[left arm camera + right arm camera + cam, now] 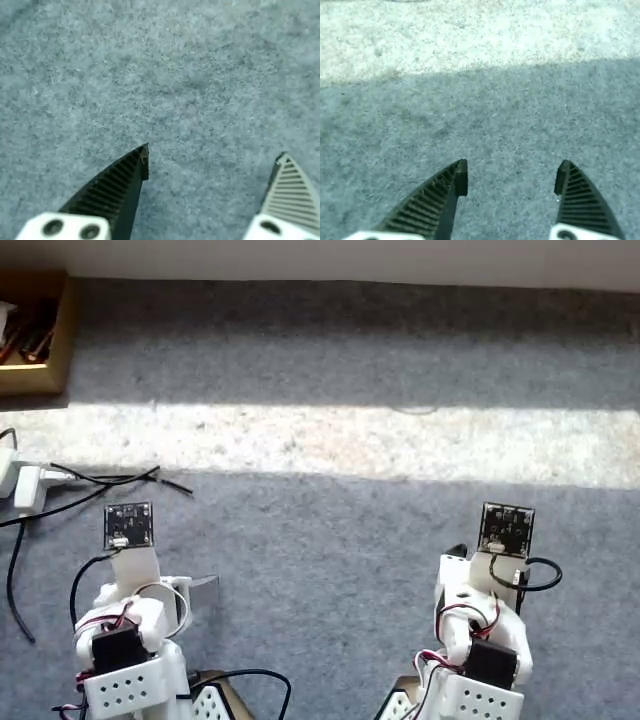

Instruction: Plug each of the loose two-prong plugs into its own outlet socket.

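White plug (30, 485) (black cords (95, 480) trailing) lies on the carpet (320, 570) well apart from the left gripper (214, 152), off its outer side, farther from the right gripper (514, 163); both spread wide, holding nothing.

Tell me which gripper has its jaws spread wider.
The left gripper: its jaws gape clearly wider over the grey carpet than those of the right gripper, also open but closer together.

In the high view, an arm (125, 640) is placed at the lower left of the frame and a second arm (485, 630) at the lower right. A plug (28, 486) with cables (100, 480) is seen at the left edge, above the former. A box (40, 340) is set in the upper left corner.
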Robot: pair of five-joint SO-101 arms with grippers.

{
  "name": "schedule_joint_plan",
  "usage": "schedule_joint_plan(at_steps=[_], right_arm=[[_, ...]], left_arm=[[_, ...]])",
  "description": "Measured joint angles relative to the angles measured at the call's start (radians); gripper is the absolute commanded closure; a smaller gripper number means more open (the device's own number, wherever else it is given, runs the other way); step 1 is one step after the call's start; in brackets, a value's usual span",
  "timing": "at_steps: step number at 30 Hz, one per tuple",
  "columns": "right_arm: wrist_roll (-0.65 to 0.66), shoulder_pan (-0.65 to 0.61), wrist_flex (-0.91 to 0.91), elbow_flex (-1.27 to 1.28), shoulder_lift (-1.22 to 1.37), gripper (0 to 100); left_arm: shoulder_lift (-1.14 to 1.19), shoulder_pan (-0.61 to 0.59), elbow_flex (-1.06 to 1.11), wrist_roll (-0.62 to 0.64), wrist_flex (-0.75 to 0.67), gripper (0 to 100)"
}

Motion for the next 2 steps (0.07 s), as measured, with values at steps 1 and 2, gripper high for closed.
schedule_joint_plan(at_steps=[1, 2], right_arm=[[0.0, 0.0, 0.0, 0.0, 0.0, 72.4], [0.0, 0.0, 0.0, 0.0, 0.0, 72.4]], left_arm=[[0.0, 0.0, 0.0, 0.0, 0.002, 62], [0.0, 0.0, 0.0, 0.0, 0.002, 62]])
